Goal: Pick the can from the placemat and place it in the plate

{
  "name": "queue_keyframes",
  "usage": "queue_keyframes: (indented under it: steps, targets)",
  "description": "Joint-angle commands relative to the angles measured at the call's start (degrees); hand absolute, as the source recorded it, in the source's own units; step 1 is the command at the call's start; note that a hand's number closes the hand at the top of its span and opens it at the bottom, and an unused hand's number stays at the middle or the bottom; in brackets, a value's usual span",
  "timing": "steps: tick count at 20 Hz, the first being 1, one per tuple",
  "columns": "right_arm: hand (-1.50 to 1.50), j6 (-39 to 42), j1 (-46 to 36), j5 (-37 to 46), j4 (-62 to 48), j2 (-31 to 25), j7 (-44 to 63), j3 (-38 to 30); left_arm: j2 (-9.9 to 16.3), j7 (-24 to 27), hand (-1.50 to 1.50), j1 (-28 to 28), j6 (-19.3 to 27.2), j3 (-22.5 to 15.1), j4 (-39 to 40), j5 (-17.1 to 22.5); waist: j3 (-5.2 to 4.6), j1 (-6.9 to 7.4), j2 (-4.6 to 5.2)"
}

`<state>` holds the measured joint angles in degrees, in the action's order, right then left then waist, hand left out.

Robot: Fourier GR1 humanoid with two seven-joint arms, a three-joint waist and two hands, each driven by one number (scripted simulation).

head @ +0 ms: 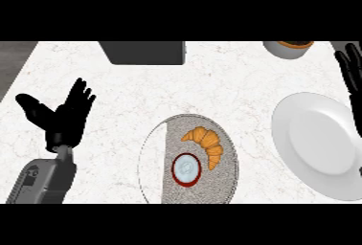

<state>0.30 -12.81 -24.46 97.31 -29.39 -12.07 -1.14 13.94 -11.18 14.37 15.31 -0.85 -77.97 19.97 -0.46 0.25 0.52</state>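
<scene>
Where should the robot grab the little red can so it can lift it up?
Probably around its round sides, coming down from above. The can stands upright on the placemat, so only its top faces up. The croissant lies close on the can's right, so fingers fit best on the open sides. The right hand is nearer the plate.

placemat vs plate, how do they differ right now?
The placemat is speckled grey; the plate is plain white. The placemat carries the can and a croissant; the plate holds nothing. The placemat sits at the counter's middle, the plate at its right, beside the right robot hand. Both look round and lie flat.
</scene>
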Motion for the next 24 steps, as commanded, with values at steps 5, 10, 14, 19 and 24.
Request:
queue_keyframes:
  steps: [5,10,14,19,24]
  targets:
    - [1.50,17.8,-8.3,-2.3,-4.8,4.1,5.6,19.7,4.5,2.5,0.00,2.1,-4.5,-5.9,0.1,-7.2,0.50,6.42,1.18]
    - [-1.50,7.4,-6.3,10.8,-14.8,11.5,-5.8,20.6,4.1,3.1,0.00,0.4,-4.9,-7.5,0.3,-8.5,0.67,3.37,0.72]
    - [-1.50,17.7,-10.4,16.6,-29.5,12.6,-19.0,25.9,6.8,3.2,0.00,-0.4,-8.0,-6.0,1.2,-7.7,0.59,2.89,0.40]
    - [-1.50,18.1,-14.3,29.4,-33.6,9.6,-26.2,30.4,6.4,3.8,0.00,-1.2,-7.6,-4.7,1.4,-8.0,0.49,0.97,-0.20]
    - [-1.50,19.6,-16.6,34.5,-33.3,8.3,-23.2,31.1,6.1,3.0,0.00,-2.7,-7.1,-4.0,-0.6,-9.0,0.45,0.05,-0.56]
